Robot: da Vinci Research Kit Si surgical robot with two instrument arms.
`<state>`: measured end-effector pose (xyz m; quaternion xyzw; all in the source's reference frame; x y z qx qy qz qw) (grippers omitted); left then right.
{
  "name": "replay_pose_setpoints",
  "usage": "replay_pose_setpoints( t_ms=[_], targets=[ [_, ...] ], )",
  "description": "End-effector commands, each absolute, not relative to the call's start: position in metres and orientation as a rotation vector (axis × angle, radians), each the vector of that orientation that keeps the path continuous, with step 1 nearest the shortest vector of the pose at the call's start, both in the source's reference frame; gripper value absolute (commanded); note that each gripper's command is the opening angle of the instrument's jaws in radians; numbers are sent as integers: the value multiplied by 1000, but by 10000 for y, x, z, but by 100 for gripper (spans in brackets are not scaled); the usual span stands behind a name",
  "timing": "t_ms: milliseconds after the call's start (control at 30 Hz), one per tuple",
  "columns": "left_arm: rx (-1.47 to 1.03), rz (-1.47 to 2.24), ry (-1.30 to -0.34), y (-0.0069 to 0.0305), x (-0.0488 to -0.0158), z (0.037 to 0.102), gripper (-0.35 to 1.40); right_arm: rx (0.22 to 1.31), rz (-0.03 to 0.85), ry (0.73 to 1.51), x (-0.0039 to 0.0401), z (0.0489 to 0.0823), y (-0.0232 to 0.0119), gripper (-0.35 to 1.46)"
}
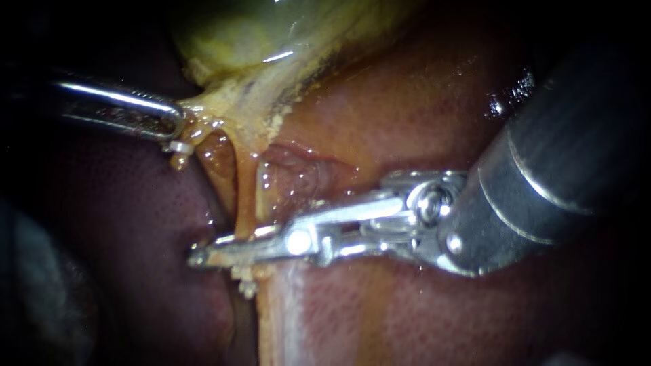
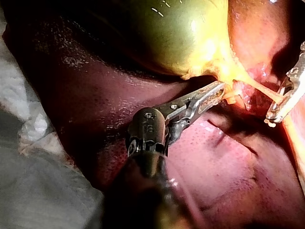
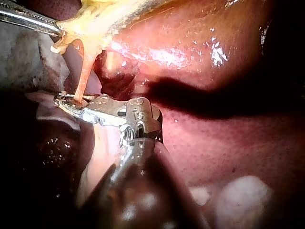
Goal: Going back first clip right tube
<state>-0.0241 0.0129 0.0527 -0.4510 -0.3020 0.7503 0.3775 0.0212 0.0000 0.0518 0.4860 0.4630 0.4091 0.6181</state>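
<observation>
The greenish gallbladder (image 1: pixel 230 34) lies on the liver (image 1: pixel 407 102). My left instrument (image 1: pixel 175 129) is shut on the yellow tissue at the gallbladder's neck and holds it stretched to the left. From that tissue a thin orange tube (image 1: pixel 243 196) runs down. My right instrument (image 1: pixel 210 251) reaches across from the right. Its slim jaws stand slightly open with the tube between them. In the right wrist view the tube (image 3: pixel 82 81) drops into my right instrument (image 3: pixel 71 102). I cannot tell whether a clip sits on the tube.
A second, paler strand (image 1: pixel 263 186) runs just right of the tube, over a moist pink hollow (image 1: pixel 298 169). White cloth (image 2: pixel 28 143) lies beside the liver, behind my left instrument (image 2: pixel 214 93). My right instrument (image 2: pixel 279 107) shows beyond it.
</observation>
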Motion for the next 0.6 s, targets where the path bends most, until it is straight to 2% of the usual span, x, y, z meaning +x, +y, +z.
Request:
replay_pose_setpoints(
  t_ms=[33, 67, 133, 167, 267, 467, 600],
  targets=[
    [-1153, 1918, -772, 129, -240, 527, -35, 1123, 937, 1064, 212, 519, 0, -35],
    [-1153, 1918, -772, 129, -240, 527, -35, 1129, 930, 1061, 212, 520, 0, -34],
    [-1153, 1918, -772, 129, -240, 527, -35, 1072, 841, 1106, 213, 524, -1, 0],
    [-1153, 1918, -772, 129, -240, 527, -35, 1060, 826, 1114, 213, 527, -2, 13],
    [-1153, 1918, -772, 129, -241, 527, -35, 1040, 803, 1126, 217, 537, -6, 35],
    [-1153, 1918, -772, 129, -240, 526, -35, 945, 683, 1170, 217, 559, -18, 44],
    [-1153, 1918, -772, 129, -240, 526, -35, 833, 589, 1189, 215, 572, -21, 46]
  ],
)
